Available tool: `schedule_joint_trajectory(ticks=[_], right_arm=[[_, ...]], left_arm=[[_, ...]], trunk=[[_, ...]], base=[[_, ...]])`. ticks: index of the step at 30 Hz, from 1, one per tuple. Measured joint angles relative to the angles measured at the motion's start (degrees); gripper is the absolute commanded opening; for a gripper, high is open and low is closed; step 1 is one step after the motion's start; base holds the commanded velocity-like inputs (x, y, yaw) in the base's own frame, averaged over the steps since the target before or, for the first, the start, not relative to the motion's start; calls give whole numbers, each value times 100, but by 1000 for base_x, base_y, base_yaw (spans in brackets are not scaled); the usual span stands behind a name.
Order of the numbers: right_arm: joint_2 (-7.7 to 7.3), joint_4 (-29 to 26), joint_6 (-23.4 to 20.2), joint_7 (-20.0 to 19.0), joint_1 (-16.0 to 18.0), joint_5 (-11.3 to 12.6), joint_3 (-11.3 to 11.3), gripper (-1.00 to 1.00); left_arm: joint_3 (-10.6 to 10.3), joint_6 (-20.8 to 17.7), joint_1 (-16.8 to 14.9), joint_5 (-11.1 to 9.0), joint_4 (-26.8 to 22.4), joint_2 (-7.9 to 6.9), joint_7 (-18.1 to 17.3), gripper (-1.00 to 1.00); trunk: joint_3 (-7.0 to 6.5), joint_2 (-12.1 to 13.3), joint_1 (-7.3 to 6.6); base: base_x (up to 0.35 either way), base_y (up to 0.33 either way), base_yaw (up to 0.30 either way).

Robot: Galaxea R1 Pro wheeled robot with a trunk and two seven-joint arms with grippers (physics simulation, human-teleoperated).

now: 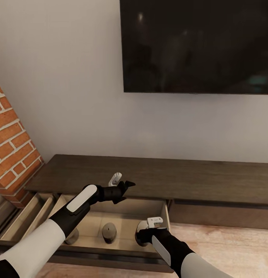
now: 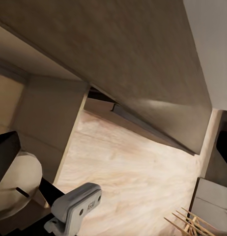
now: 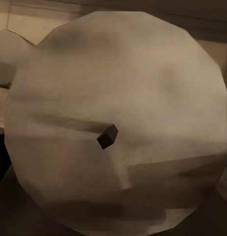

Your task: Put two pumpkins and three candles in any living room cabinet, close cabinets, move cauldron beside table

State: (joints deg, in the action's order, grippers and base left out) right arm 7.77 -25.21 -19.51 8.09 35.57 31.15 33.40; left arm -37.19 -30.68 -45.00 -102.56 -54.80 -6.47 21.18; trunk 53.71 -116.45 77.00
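A: Start with the head view. Where is everything, taking the cabinet point(image 1: 157, 179) as the landmark?

B: The cabinet runs low along the wall under the black TV point(image 1: 195, 44), with the brick fireplace point(image 1: 12, 146) at its left end. One of its drawers point(image 1: 110, 227) is pulled out. A candle point(image 1: 109, 233) stands upright on the drawer floor; another point(image 1: 72, 236) is half hidden under the left forearm. The left gripper point(image 1: 124, 187) hovers above the drawer's back edge, level with the cabinet top, its fingers wide apart and holding nothing. The right gripper point(image 1: 143, 235) reaches down into the drawer's right part; whether it is open or closed I cannot tell from here.

A: The left wrist view?

B: It looks along the cabinet's top and front point(image 2: 143, 64) toward the plank floor point(image 2: 128, 172). A pale candle point(image 2: 17, 189) sits beside the drawer's side wall.

A: And the right wrist view?

B: A candle's flat cream top point(image 3: 118, 118) with a small dark wick, very close. The fingers are hidden, so the grip is unclear.
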Motion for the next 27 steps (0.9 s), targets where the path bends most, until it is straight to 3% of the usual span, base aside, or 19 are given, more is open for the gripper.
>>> schedule_joint_trajectory(ticks=[7,15,27], right_arm=[[5,0,0,0,0,-2,0,-100],[5,16,-3,8,-2,0,0,-100],[5,16,0,11,0,5,0,-100]], left_arm=[[1,-4,0,0,5,3,0,100],[-8,-9,0,-1,14,-29,0,100],[-16,-8,0,-1,31,-50,8,100]], trunk=[[126,-281,154],[126,-282,154],[110,-282,154]], base=[[0,0,0],[13,0,0],[164,0,-46]])
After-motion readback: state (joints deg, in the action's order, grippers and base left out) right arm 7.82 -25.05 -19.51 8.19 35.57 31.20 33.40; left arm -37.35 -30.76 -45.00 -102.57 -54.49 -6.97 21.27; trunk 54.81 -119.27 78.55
